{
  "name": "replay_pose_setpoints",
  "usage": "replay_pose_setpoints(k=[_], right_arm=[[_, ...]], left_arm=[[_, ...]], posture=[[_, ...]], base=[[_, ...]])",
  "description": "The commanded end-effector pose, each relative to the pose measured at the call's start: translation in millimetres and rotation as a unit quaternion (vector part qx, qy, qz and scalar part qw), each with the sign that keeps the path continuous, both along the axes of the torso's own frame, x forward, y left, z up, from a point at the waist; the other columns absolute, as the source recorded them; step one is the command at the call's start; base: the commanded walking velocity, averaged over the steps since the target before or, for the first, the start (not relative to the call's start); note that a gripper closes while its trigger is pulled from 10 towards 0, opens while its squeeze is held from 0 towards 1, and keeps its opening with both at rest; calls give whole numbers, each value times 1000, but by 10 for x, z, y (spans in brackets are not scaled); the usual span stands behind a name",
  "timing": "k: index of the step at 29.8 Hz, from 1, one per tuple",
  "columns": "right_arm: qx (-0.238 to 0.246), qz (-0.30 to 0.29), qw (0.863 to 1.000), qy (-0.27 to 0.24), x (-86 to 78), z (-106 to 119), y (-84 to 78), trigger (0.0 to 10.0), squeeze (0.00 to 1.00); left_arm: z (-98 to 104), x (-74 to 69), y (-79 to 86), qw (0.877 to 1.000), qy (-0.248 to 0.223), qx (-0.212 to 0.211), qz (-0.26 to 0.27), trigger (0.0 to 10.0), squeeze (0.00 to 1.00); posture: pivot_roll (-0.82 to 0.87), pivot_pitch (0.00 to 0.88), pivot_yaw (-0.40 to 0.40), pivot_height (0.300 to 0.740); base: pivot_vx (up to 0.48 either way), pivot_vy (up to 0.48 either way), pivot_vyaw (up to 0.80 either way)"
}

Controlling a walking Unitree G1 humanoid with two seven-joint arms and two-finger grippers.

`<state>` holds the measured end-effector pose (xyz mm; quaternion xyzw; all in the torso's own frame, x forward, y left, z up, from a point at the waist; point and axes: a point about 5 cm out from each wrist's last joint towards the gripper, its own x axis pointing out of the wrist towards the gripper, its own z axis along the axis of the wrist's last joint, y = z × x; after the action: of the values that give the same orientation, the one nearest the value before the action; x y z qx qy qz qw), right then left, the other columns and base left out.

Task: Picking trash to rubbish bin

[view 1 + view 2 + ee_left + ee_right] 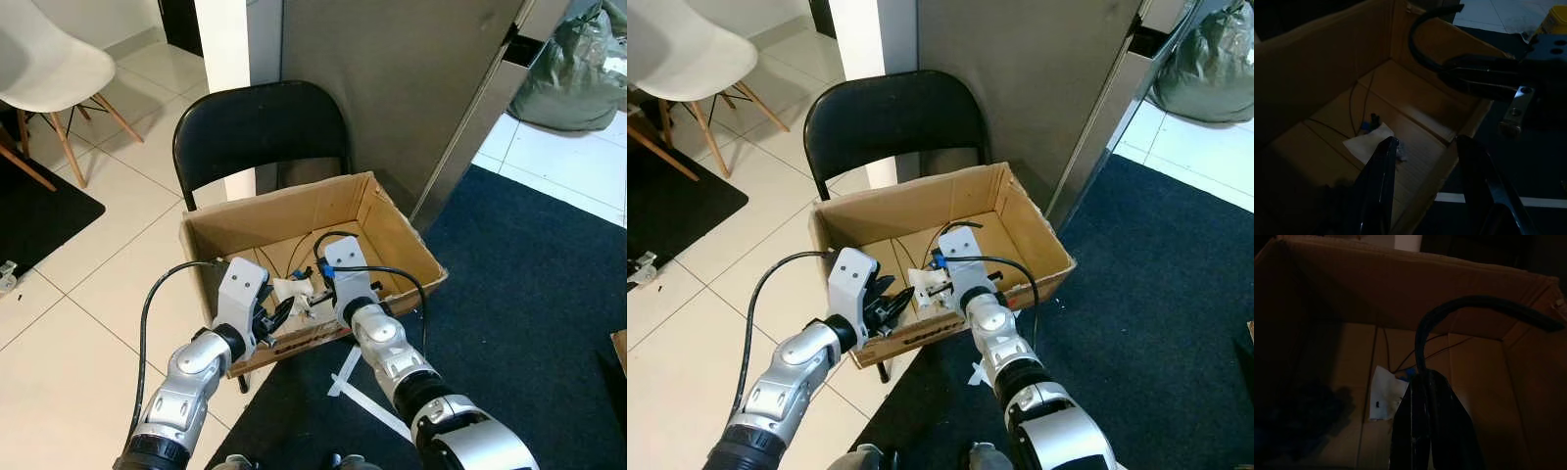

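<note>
A brown cardboard box (387, 220) sits on the seat of a black folding chair (260, 127) in the middle of the frame, its flaps open upward. Inside, on the box floor near the front wall, lies a piece of white paper trash (1371, 142) with a small blue scrap (1365, 126) touching its far edge; thin dark wires (1354, 105) trail across the cardboard behind them.

The left end effector (1425, 161) hangs above the front rim at lower centre of the head views, its two black fingers (1382, 171) spread wide with nothing between them. The right end effector (1432, 396) reaches into the box just beside it, fingers pressed together and narrow; whether anything is pinched at the tips cannot be told, since the right wrist view is very dark and a black cable (1459, 306) loops across it.

The seat of the chair is hidden under the box. A white chair (49, 59) is cut off at upper left, and a dark green bag (578, 69) at upper right
</note>
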<state>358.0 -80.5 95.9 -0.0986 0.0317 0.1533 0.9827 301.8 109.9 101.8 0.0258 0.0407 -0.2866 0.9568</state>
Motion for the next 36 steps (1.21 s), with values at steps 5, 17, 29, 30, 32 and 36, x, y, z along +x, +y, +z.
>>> replay_pose_setpoints(k=[5, 17, 29, 30, 32, 36], right_arm=[[7, -17, 1000, -2, 11, -1, -20, 10000, 0], [-2, -40, 999, 0, 56, 18, -135, 10000, 0], [38, -35, 999, 9, 88, 61, -145, 10000, 1000], [32, -37, 999, 6, 91, 66, -146, 10000, 1000], [29, -42, 999, 5, 94, 69, -149, 10000, 737], [39, -44, 998, 14, 95, 57, -159, 10000, 0]], left_arm=[[-91, -56, 46, 1000, 18, 13, 12, 10000, 0], [-64, -82, 200, 999, 17, 22, 35, 10000, 0], [-76, -56, 339, 997, 21, 34, 63, 10000, 0], [-76, -53, 337, 997, 21, 34, 62, 10000, 0], [-75, -47, 335, 997, 21, 34, 62, 10000, 0], [-71, -30, 326, 997, 20, 34, 61, 10000, 0]], posture=[[31, 245, -2, 740], [40, 240, 2, 740], [44, 238, 3, 740], [44, 237, 4, 740], [43, 235, 6, 740], [45, 228, 7, 740]], base=[[0, 0, 0], [0, 0, 0], [0, 0, 0], [0, 0, 0], [0, 0, 0], [0, 0, 0]])
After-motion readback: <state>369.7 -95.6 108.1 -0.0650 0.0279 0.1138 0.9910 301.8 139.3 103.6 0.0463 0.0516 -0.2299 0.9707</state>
